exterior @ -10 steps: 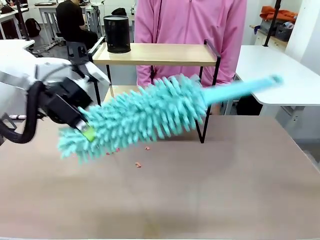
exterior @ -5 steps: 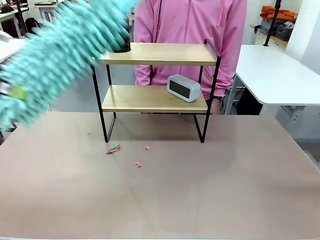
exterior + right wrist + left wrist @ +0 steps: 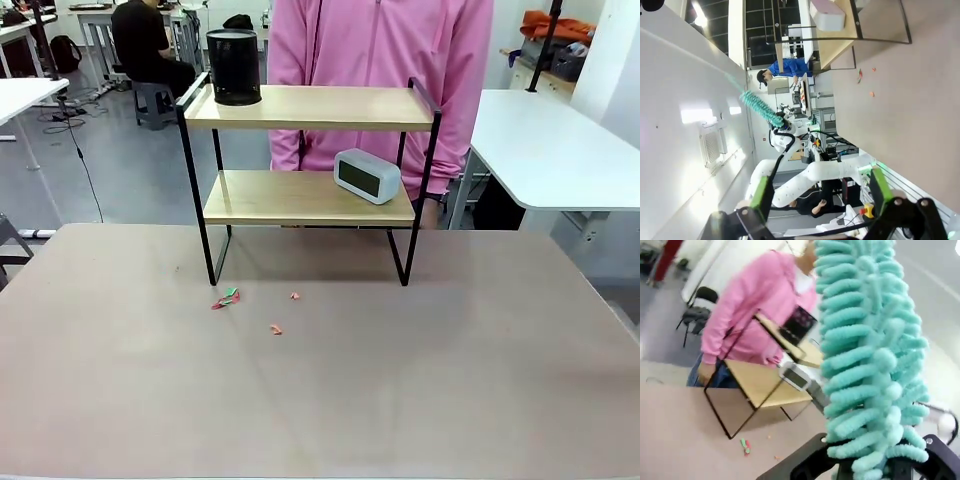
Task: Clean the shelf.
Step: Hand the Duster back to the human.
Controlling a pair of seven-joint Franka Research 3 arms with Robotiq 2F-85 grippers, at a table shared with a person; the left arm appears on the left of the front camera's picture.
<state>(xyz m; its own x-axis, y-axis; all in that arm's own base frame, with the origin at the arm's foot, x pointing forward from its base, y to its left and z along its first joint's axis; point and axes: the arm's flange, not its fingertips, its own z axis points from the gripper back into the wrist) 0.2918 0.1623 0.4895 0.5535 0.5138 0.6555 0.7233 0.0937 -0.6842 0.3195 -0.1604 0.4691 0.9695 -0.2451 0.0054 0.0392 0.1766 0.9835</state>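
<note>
- The table (image 3: 420, 400), a wide brown top, carries the shelf at its far side, near the middle.
- A person in a pink top (image 3: 380, 45) stands just behind the shelf, at the table's far edge.
- The shelf (image 3: 310, 108) stands upright on its four black legs, with two wooden boards.
- The teal duster (image 3: 870, 355) stands upright in the left gripper (image 3: 867, 472), whose jaws are clamped tight on its lower end, raised well above the table.
- The right gripper (image 3: 817, 192) has its green-padded fingers spread wide with nothing between them.
- A black cylindrical cup (image 3: 233, 67) sits at the left end of the top board.
- A grey clock (image 3: 367, 175) rests toward the right of the lower board.
- Small red and green scraps (image 3: 226, 298) lie on the table just in front of the shelf's near left leg.
</note>
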